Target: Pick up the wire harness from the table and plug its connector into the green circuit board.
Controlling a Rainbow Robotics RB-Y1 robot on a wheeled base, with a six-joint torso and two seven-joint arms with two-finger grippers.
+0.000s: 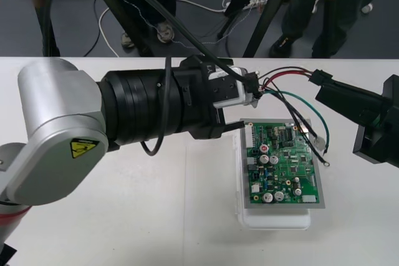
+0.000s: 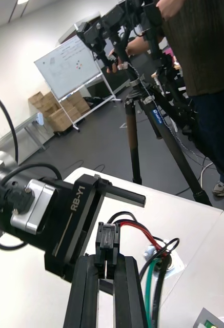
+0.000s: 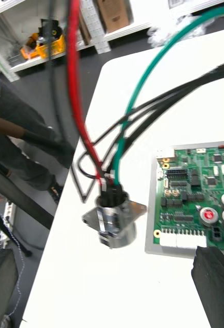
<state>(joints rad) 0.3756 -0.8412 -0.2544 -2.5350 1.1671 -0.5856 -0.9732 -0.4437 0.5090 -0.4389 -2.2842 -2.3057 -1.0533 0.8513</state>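
Closest to the lens is the left arm's silver link, which crosses the table from the left. The left gripper at its end points at the far left corner of the green circuit board. Its black fingers stand wide apart and grip nothing. In the left wrist view one finger sits off to the side, well clear of the round metal socket. The socket is just beside the board's corner, flange down, in the gap ahead of the open fingers.

From the socket the wires arc rightward past the board's far edge. The red and black ones run to the black plug, and the green one loops down over the board's right side.

The right gripper reaches in from the right with its jaws closed on the plug. In the right wrist view the two fingers press together around the plug, which stands out beyond the gripper's tips in line with them.

The plug is therefore held off the board, beyond its far edge, with its long axis along fingers that point left. The board's white headers lie to the left of it and nearer the robot. The right arm looks like the one to make the insertion, probably by bringing the plug back, leftward and down while turning it to face the header.
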